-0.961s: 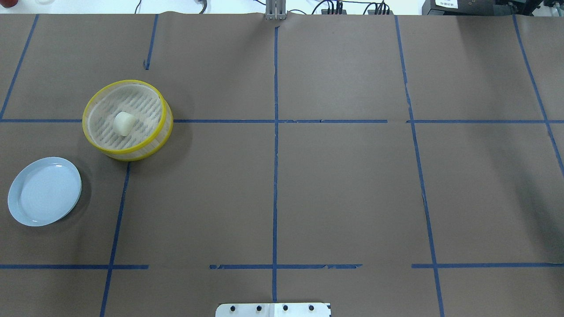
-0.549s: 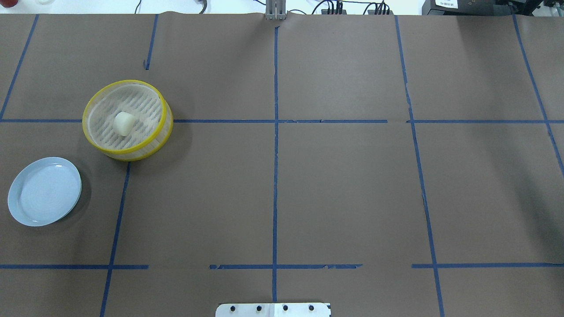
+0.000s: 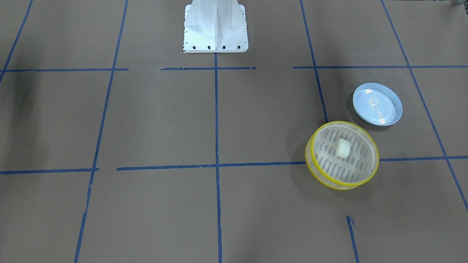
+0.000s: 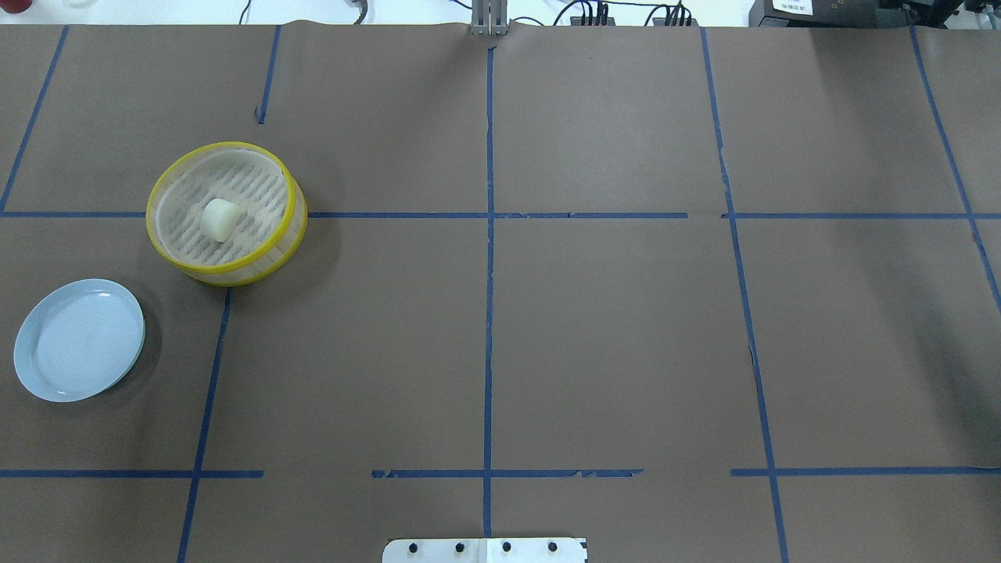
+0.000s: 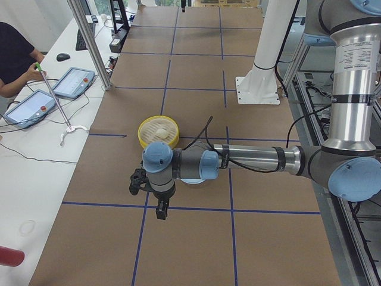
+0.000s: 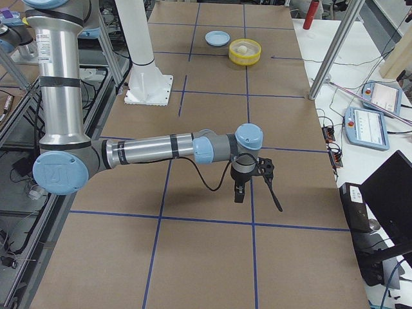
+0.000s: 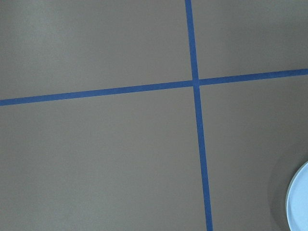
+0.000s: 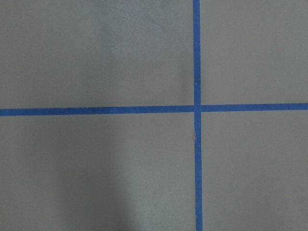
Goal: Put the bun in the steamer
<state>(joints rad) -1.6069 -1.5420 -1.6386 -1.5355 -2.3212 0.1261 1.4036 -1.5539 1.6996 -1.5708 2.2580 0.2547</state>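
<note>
The cream-white bun [image 4: 218, 219] lies on the slatted floor inside the yellow-rimmed steamer [image 4: 294, 228] at the table's left. They also show in the front-facing view, the bun [image 3: 343, 148] in the steamer [image 3: 329, 182]. Neither gripper shows in the overhead or front-facing view. The left gripper [image 5: 139, 182] hangs over the table short of the steamer [image 5: 143, 136] in the exterior left view. The right gripper [image 6: 273, 192] hangs far from the steamer [image 6: 256, 56] in the exterior right view. I cannot tell whether either is open or shut.
An empty pale blue plate [image 4: 78, 340] lies on the table near the steamer, also in the front-facing view [image 3: 376, 104]; its edge shows in the left wrist view [image 7: 299, 202]. The white stand is midway along the table's edge. Blue tape lines grid the brown paper.
</note>
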